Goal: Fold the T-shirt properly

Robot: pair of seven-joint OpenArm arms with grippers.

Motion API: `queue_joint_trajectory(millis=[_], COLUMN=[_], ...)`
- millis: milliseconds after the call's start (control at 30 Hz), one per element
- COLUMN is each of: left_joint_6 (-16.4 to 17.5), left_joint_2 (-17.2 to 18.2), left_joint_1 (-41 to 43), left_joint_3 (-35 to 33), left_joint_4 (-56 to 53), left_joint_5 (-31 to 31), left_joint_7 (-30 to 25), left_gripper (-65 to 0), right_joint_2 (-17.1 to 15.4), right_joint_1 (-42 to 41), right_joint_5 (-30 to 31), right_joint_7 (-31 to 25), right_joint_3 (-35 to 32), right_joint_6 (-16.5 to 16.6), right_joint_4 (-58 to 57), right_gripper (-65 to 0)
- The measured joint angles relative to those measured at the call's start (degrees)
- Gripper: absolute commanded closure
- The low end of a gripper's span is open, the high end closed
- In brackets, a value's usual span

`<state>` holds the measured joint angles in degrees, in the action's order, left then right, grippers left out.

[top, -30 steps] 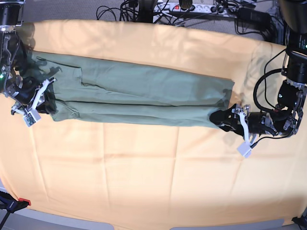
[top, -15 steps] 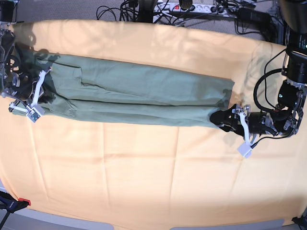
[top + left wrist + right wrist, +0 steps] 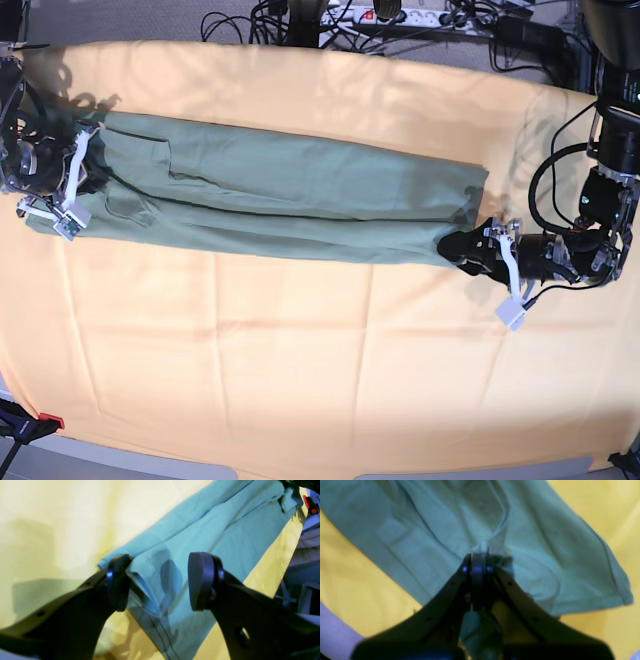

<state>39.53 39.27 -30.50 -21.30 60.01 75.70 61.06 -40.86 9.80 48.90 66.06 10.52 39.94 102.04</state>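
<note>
The sage-green T-shirt (image 3: 290, 200) lies folded into a long narrow strip across the orange-yellow cloth (image 3: 300, 360). At its left end in the base view, my right gripper (image 3: 85, 190) is shut on a pinch of fabric. The right wrist view shows that gripper (image 3: 478, 563) closed on a raised peak of the T-shirt (image 3: 532, 555). My left gripper (image 3: 462, 250) sits at the strip's right lower corner. In the left wrist view the gripper (image 3: 160, 582) stands open, with the hem of the T-shirt (image 3: 225, 530) lying between its jaws and one finger (image 3: 117, 582) touching the edge.
The cloth covers the whole table and hangs over its front edge. A power strip and cables (image 3: 400, 15) lie beyond the far edge. A red clamp (image 3: 45, 421) sits at the near left corner. My left arm's cabling (image 3: 545, 180) loops at the right.
My right gripper has drawn the shirt's left end further left and toward the far edge, pulling the strip straighter. The left arm has stayed in place.
</note>
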Motion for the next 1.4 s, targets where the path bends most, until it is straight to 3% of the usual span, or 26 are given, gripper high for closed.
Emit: queue_joint_trajectory(millis=[100, 133, 267, 367, 400, 467, 500, 567, 667, 833, 933, 1000, 1133, 1233, 1300, 1400], left_joint_6=[0.00, 0.00, 0.00, 0.02, 0.02, 0.02, 0.02, 0.00, -1.29, -1.29, -1.29, -1.27, -1.27, -1.29, -1.29, -1.29], left_joint_2=[-0.02, 0.00, 0.00, -0.09, -0.17, -0.22, -0.20, -0.02, 0.22, 3.48, 5.84, 6.75, 7.74, 7.74, 7.72, 7.72], left_joint_1=[0.00, 0.00, 0.00, 0.00, 0.02, -0.02, -0.02, -0.04, -0.09, 0.15, 0.20, 0.28, 1.22, 2.23, 2.56, 2.71], left_joint_3=[0.00, 0.00, 0.00, 1.11, 2.34, 6.05, 8.39, 13.44, 20.70, 27.32, 28.11, 28.13, 28.13, 28.13, 28.13, 28.13], left_joint_4=[0.00, 0.00, 0.00, 0.00, 0.00, 0.00, 0.00, 0.00, 0.00, -0.02, -0.02, 0.00, 0.00, 0.00, 0.00, 0.00], left_joint_5=[0.00, 0.00, 0.00, -0.04, -0.09, -0.09, -0.07, -0.11, -0.04, -0.07, 0.20, 0.22, 0.39, 0.35, 0.35, 0.39], left_joint_7=[0.00, -0.02, -0.02, 0.02, 0.07, 0.09, 0.07, 0.17, 0.13, 2.23, 2.05, 2.14, 1.92, 2.16, 2.16, 2.19], left_gripper=[-37.5, -37.5, -37.5, -37.5, -37.5, -37.5, -37.5, -37.5, -37.5, -37.5, -37.5, -37.5, -37.5, -37.5, -37.5, -37.5], right_joint_2=[-1.73, -2.38, -5.07, -7.02, -7.45, -7.72, -7.67, -7.52, -6.23, -0.61, 2.03, 3.89, 7.34, 8.85, 9.44, 9.86], right_joint_1=[-0.07, -0.11, -0.15, -0.17, -0.28, -0.35, -0.35, -0.28, -0.33, -0.09, 1.44, 2.95, 3.69, 3.58, 3.69, 3.65], right_joint_5=[-0.02, 0.00, 0.13, 0.17, 0.20, 0.22, 0.24, 0.74, -0.46, -0.07, -0.61, -5.81, -19.28, -20.39, -19.54, -16.04], right_joint_7=[0.17, 0.87, 1.70, 1.51, 0.96, -1.36, -2.12, -3.98, -6.14, -8.52, -10.86, -13.90, -17.79, -18.86, -18.18, -13.25], right_joint_3=[0.00, 0.00, 0.00, 0.00, 0.00, 0.02, 0.07, 0.63, 3.34, 6.67, 6.88, 6.88, 6.93, 6.95, 6.95, 6.95], right_joint_6=[-0.02, -0.02, -0.02, -0.02, -0.07, -3.85, -5.18, -7.69, -8.94, -9.53, -4.52, -3.98, -14.23, -16.70, -15.47, -9.25], right_joint_4=[0.00, 0.00, 0.09, 2.03, 2.97, 4.46, 4.90, 5.05, 5.05, 5.05, 5.03, 4.96, 4.09, 2.40, 1.49, 1.29], right_gripper=[-33.3, -36.3, -36.4, -29.1, -22.6, -5.4, 0.0, 0.0, 0.0, 0.0, 0.0, 0.0, 0.0, 0.0, 0.0, 0.0])
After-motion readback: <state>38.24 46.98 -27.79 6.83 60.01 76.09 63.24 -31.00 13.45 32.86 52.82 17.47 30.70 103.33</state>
